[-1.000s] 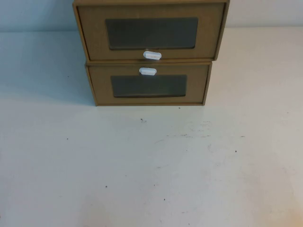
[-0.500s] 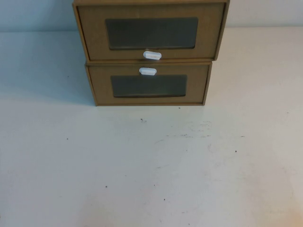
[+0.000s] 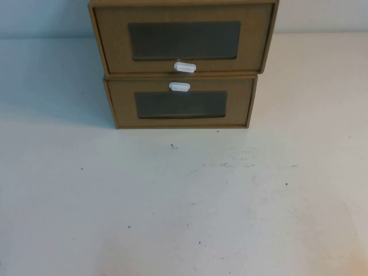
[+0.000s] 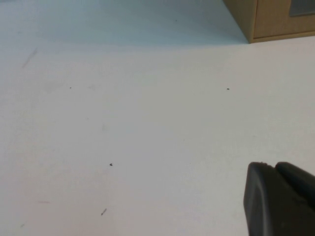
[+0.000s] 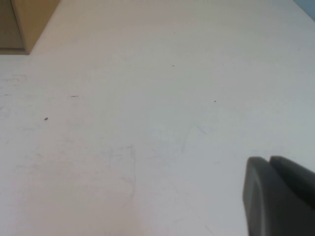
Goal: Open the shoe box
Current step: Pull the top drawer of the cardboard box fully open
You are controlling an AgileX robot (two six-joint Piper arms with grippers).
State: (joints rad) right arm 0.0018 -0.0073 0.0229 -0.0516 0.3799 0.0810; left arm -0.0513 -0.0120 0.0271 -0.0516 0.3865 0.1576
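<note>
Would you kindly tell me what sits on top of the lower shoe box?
A second shoe box rests on the lower shoe box, both closed; their dark windows hide any contents. The left gripper and right gripper, both shut, hover over the table.

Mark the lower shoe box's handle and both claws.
lower shoe box's handle (image 3: 179, 87): high view, middle of white tab.
left claw (image 4: 274, 171): left wrist view, fingertip seam, above table (image 4: 123, 123).
right claw (image 5: 269, 166): right wrist view, fingertip seam, above table.
</note>
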